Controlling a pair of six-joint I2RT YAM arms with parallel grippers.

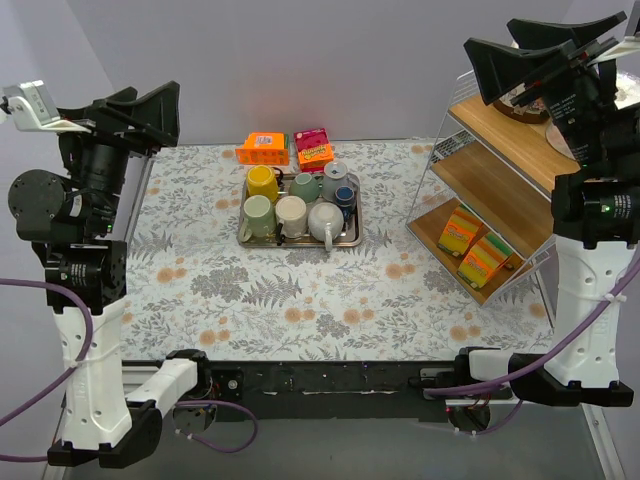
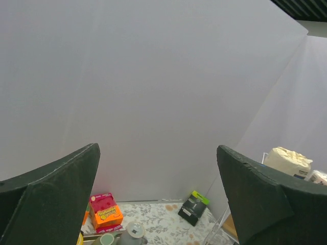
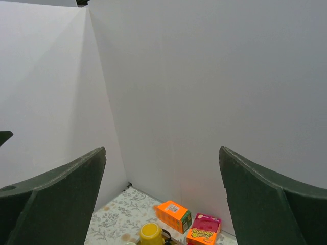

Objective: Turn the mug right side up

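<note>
A metal tray (image 1: 300, 243) in the middle of the table holds several mugs. The grey mug (image 1: 335, 172) at its back right stands bottom up; the left wrist view shows its flat base (image 2: 134, 230). A yellow mug (image 1: 262, 182) stands bottom up at the back left, also in the right wrist view (image 3: 151, 234). My left gripper (image 1: 150, 108) is open and empty, raised high over the table's left edge. My right gripper (image 1: 545, 50) is open and empty, raised high over the rack at the right. Both are far from the tray.
An orange box (image 1: 262, 149) and a pink-and-orange box (image 1: 314, 148) lie behind the tray. A wire-and-wood shelf rack (image 1: 490, 170) stands at the right with two yellow-orange boxes (image 1: 459, 230) on its lowest shelf. A black-and-green box (image 2: 194, 206) lies near the back wall.
</note>
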